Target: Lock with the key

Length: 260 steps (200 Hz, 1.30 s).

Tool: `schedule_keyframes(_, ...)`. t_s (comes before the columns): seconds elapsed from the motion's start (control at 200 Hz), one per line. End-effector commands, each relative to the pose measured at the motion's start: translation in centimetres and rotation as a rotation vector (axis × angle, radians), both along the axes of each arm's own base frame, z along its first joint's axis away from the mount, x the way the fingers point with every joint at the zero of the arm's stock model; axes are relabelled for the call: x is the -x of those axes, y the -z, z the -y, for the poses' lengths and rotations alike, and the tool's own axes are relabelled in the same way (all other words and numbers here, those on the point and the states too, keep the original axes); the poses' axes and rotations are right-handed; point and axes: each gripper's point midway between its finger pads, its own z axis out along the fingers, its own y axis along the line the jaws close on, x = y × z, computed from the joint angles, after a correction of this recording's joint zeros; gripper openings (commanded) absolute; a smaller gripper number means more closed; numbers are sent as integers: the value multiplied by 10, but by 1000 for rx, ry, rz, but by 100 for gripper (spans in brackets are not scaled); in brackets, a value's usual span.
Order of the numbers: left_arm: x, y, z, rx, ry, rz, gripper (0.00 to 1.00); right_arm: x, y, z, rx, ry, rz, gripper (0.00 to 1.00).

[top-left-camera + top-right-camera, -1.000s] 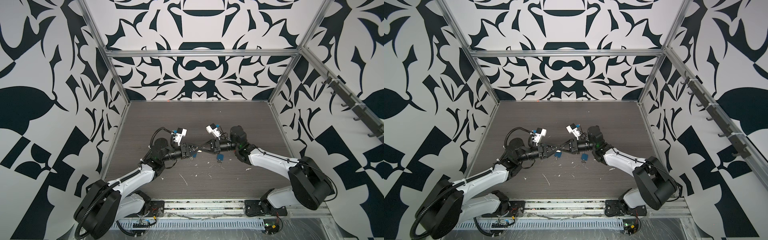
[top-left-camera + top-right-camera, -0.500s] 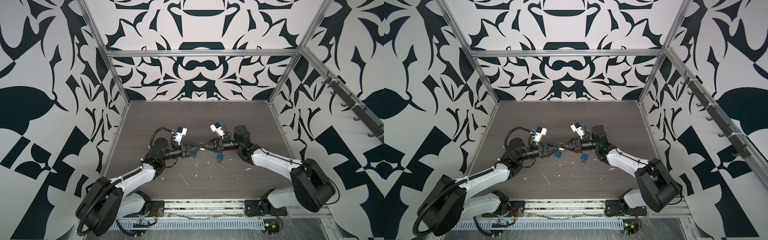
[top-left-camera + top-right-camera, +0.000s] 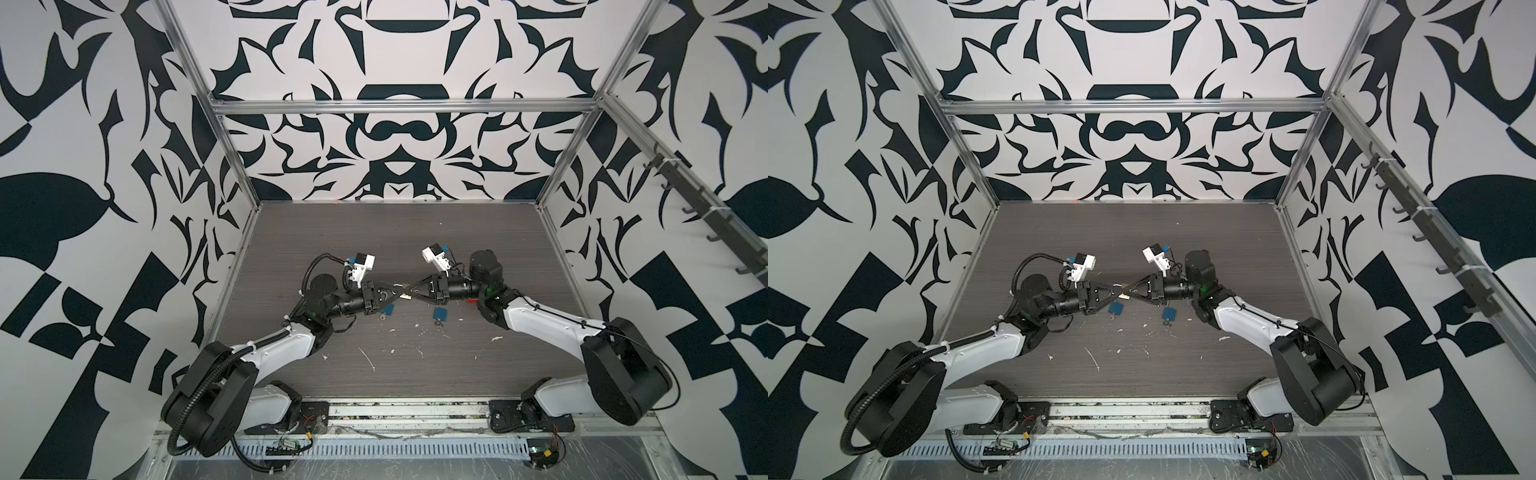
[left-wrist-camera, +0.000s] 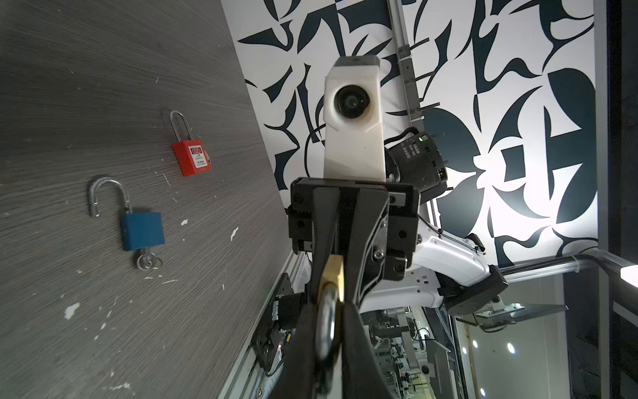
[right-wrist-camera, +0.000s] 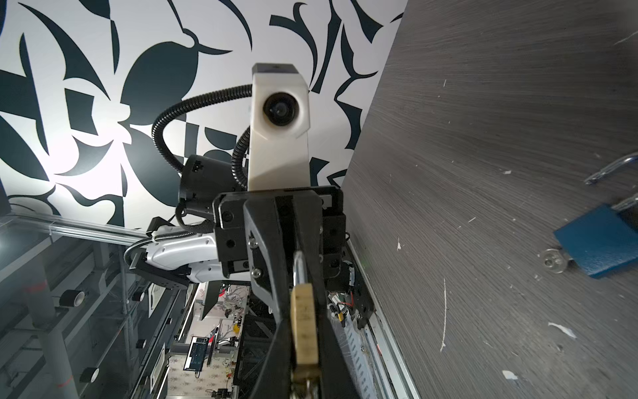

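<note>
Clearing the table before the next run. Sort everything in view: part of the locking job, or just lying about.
In the job: brass padlock, gripped between left gripper and right gripper.

Lying about: open blue padlock with key; second blue padlock; red padlock; white scraps.

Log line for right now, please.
left tool: shut on brass padlock shackle | right tool: shut on its body | padlock: midair between tools

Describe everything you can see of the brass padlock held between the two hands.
The brass padlock has a yellow metal body and a shiny steel shackle. It is held in the air above the table. The left hand is shut on its shackle, the right hand on its body. Whether the shackle is latched is hidden.
</note>
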Motion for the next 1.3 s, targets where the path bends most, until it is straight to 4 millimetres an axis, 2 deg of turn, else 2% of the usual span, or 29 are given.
schedule_keyframes(0.0, -5, -10, 3, 28, 0, 31, 0, -1, -23, 0, -37, 8, 73, 14)
schedule_keyframes(0.145, -9, -9, 1, 32, -22, 24, 0, -3, -27, 6, -40, 33, 84, 25)
schedule_keyframes(0.245, -10, -8, -1, 34, -28, 19, 0, -3, -29, 9, -35, 45, 88, 26)
schedule_keyframes(0.525, -9, -9, 0, 38, -24, 20, 0, -7, -27, 10, -26, 66, 81, 12)
schedule_keyframes(0.665, -9, -8, 0, 36, -18, 17, 0, -10, -27, 10, -33, 68, 80, 2)
schedule_keyframes(0.775, -10, -7, 1, 35, -16, 12, 23, -9, -29, 9, -39, 60, 81, 0)
schedule_keyframes(0.825, -11, -8, 2, 36, -16, 11, 27, -10, -29, 9, -41, 60, 81, 0)
schedule_keyframes(0.93, -13, -7, 3, 36, -16, 5, 30, -9, -29, 8, -43, 55, 78, 0)
schedule_keyframes(0.995, -15, -7, 4, 41, -14, 1, 28, -9, -30, 8, -45, 54, 81, 0)
schedule_keyframes(1.295, -17, -6, 7, 52, -1, -7, 29, -7, -27, 7, -42, 43, 73, 0)
